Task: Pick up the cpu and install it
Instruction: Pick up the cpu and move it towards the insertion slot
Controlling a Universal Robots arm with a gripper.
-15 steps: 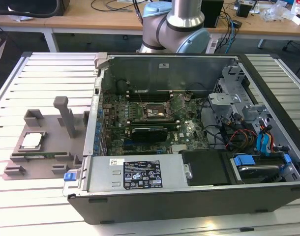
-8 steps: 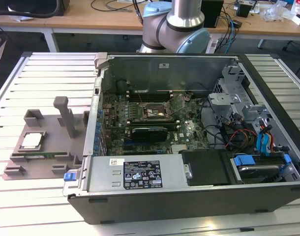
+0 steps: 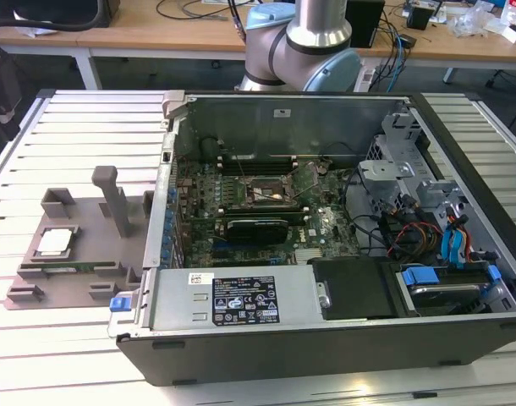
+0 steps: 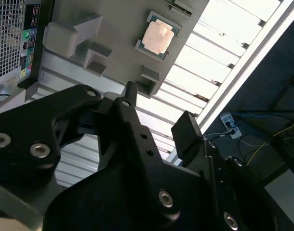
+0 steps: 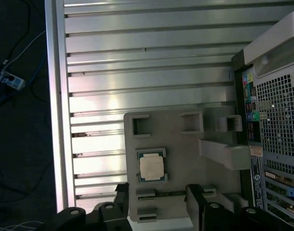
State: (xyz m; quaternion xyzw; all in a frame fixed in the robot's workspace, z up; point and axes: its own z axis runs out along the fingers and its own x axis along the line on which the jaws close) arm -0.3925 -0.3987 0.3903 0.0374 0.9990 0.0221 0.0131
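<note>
The cpu (image 3: 55,243) is a small square chip with a silvery top. It lies flat in a recess of the grey fixture (image 3: 89,254) on the slatted table, at the exterior view's left of the open computer case (image 3: 326,338). Both wrist views look down on the cpu (image 4: 158,37) (image 5: 151,167) from well above. My gripper (image 4: 159,113) (image 5: 156,197) is open, its black fingers (image 5: 193,192) spread with nothing between them and apart from the chip. The black framed socket (image 3: 266,193) sits on the motherboard inside the case.
The fixture has a tall upright post (image 3: 114,199) and low blocks around the chip. A long black card (image 3: 258,227) lies below the socket. Drive bays and cables (image 3: 427,228) fill the case's right side. The arm's base (image 3: 300,42) stands behind the case.
</note>
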